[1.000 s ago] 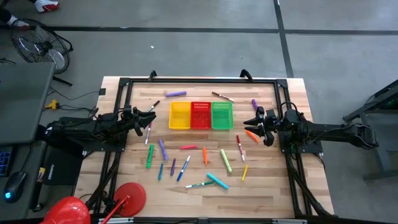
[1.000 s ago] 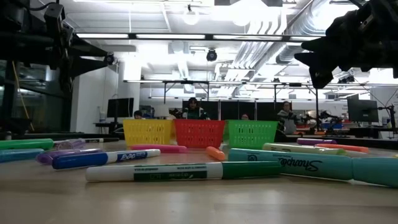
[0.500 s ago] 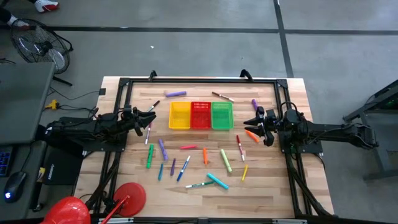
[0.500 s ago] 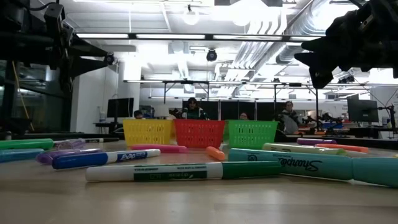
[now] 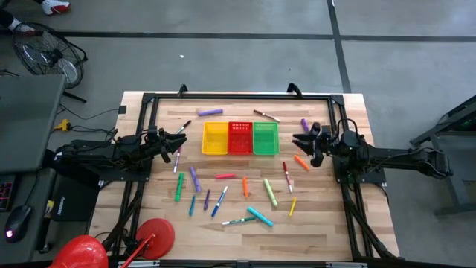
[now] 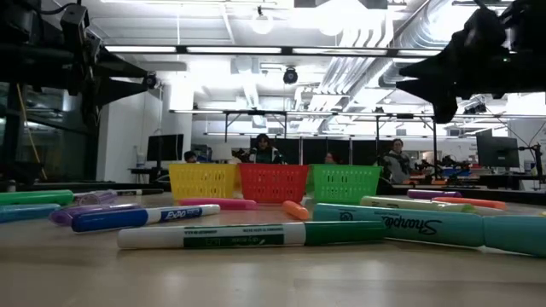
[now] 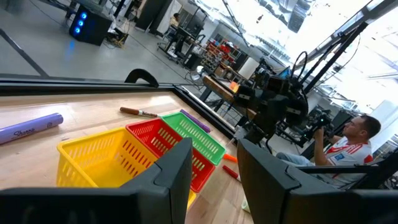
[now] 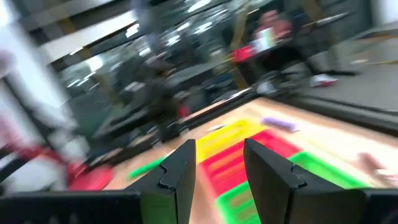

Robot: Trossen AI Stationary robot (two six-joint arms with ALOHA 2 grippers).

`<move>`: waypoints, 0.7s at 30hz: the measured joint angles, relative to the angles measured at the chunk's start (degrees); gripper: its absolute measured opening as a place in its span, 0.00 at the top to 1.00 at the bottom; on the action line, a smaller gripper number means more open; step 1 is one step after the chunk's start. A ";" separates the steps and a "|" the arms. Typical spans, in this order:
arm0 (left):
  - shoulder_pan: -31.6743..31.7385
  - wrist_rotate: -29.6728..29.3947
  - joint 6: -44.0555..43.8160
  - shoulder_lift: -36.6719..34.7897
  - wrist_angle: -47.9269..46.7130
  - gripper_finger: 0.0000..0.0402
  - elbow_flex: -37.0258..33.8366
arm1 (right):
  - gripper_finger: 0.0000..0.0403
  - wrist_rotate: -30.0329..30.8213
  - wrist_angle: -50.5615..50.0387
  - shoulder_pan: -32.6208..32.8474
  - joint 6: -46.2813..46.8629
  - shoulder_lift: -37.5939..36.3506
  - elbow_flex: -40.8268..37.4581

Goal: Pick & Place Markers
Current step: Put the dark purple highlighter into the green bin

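**Both pincers open over the table, markers lying loose**

I am seeing the right pincer point(image 5: 303, 144) hovering at 3 o'clock of the green basket point(image 5: 265, 138), fingers spread, gripping nothing. The left pincer point(image 5: 181, 139) is waiting at 9 o'clock of the yellow basket point(image 5: 216, 138), parted and empty. The markers point(image 5: 223, 199) are lying scattered on the table point(image 5: 327, 238), mostly at 6 o'clock of the baskets.

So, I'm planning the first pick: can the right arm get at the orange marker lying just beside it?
Probably yes. The right tool is open and hangs above the table close to the orange marker, which lies by itself on bare wood with nothing over it.
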 joint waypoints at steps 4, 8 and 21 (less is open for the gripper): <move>0.01 0.02 0.00 -0.02 0.00 0.68 -0.01 | 0.69 10.40 0.03 0.00 4.65 0.01 0.02; -0.01 0.00 0.00 0.00 0.00 0.68 -0.01 | 0.69 14.11 -9.51 -0.04 5.56 1.11 4.50; 0.01 0.00 0.00 -0.01 0.00 0.68 -0.01 | 0.69 15.86 -62.89 -11.93 1.37 18.21 41.80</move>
